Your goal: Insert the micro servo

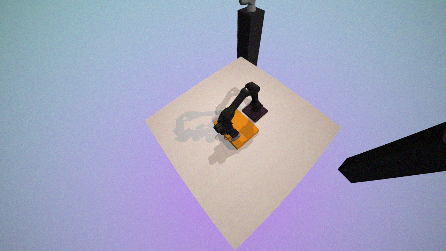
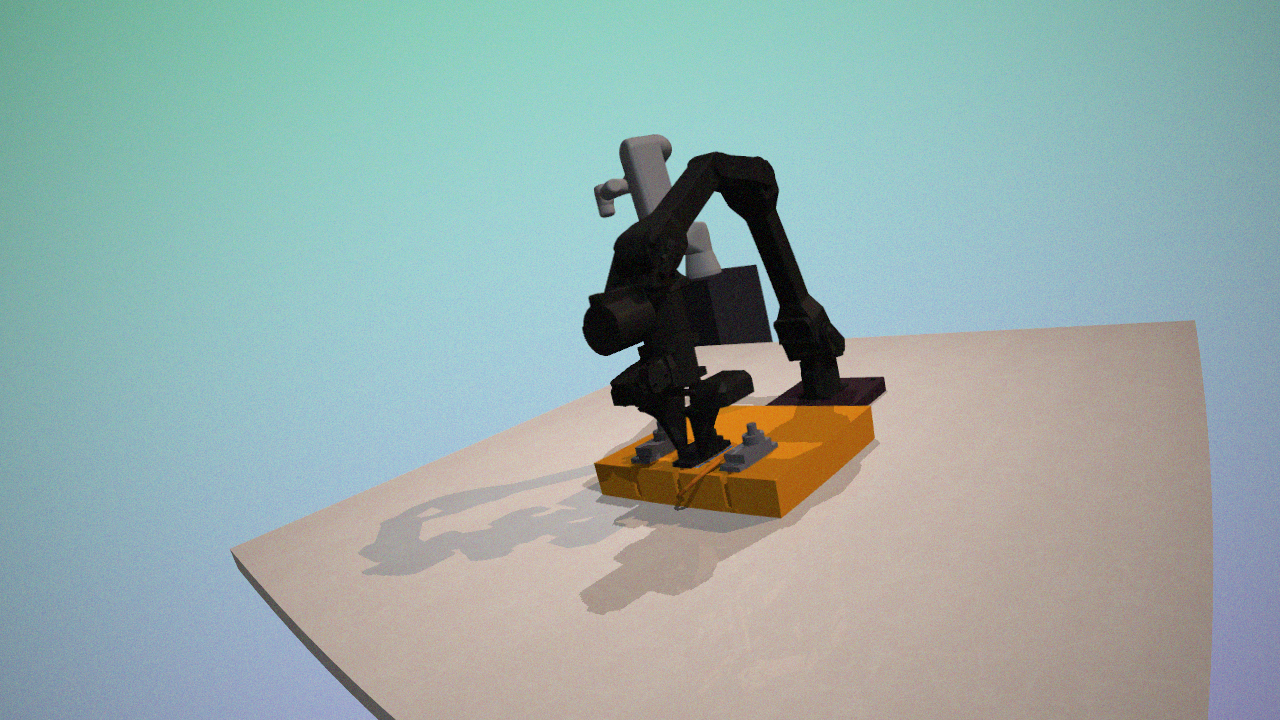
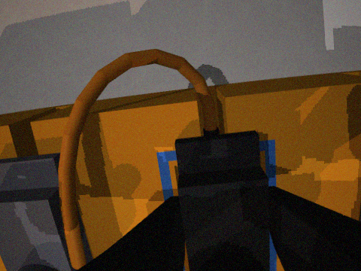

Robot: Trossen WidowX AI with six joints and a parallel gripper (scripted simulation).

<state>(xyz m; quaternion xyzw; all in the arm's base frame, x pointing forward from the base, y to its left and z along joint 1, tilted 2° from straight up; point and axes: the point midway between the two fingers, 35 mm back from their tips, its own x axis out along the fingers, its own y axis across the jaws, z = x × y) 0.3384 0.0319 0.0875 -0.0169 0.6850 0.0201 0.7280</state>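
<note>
Tabletop [image 1: 237,187] [image 2: 984,537] [image 3: 75,49], pale and broad, beneath everything. On top of it, an orange deck [image 1: 246,129] [image 2: 832,461] [image 3: 128,143], blocky and seemingly firm enough to take a gentle downward push. Reaching over from behind, a black arm [image 1: 237,101] [image 2: 648,246]. At its end, a gripper [image 1: 230,135] [image 2: 696,452] [image 3: 222,203], pinching the black micro servo [image 2: 702,457] [image 3: 218,158] from two opposite sides. Servo very low at the marked pocket, between two grey servos [image 2: 750,450] [image 2: 651,447], apparently partly or nearly fully in; full seating of the ears impossible to confirm past the dark fingers.

Likely light, hard-cased and rigid, with smooth plastic flanks a little prone to slipping under upward resistance from the pocket. Best hold: squarely across the body's flat sides, clear of shaft and ears, with modest pressure. Ears probably the weak spots; no prying or twisting on them.

Around the body, a blue outline [image 3: 271,162], visible on both sides. From the servo's end, an orange cable [image 1: 225,137] [image 2: 700,480] [image 3: 68,169], looped out and back beside a grey servo; probably bendy but springy, able to tug the light body askew. Near its root, the side notch [image 3: 221,113], with the cable apparently lined up. Press straight down, check the ears, then open evenly and lift without snagging the loop.
</note>
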